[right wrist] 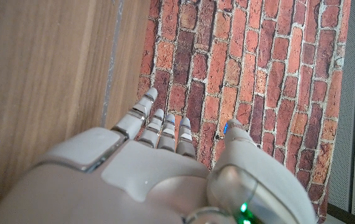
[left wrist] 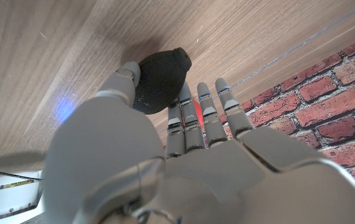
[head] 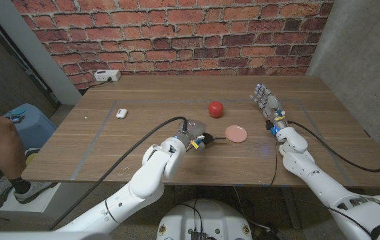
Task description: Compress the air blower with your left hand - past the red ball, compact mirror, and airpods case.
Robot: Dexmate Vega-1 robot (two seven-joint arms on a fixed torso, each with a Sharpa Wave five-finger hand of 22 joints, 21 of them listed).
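In the head view my left hand (head: 191, 138) is near the middle of the table (head: 143, 100), reached in from the near edge. There it hides most of the blower (head: 195, 124), which shows only as a dark shape at the hand. The left wrist view tells more: the blower (left wrist: 159, 79) is a black, matte, rounded bulb that is held just above the wood, my thumb (left wrist: 123, 84) is on one side of it and my fingers (left wrist: 193, 118) reach along the other side. So my left hand (left wrist: 184, 162) is around the bulb and touching it; I cannot tell if the bulb is pressed in.

The head view also shows the red ball (head: 215, 107) just beyond my left hand, round and glossy. The mirror (head: 236, 134), a flat pink disc, lies just beside the hand toward my right arm. The small white case (head: 120, 113) is well apart on the left part of the table.

My right hand (head: 265, 102) is over the right part of the table with its fingers (right wrist: 159, 127) straight, slightly apart, holding nothing. In the right wrist view they point toward the brick wall (right wrist: 258, 74) past the table edge.

The table is brown wood with fine grain.
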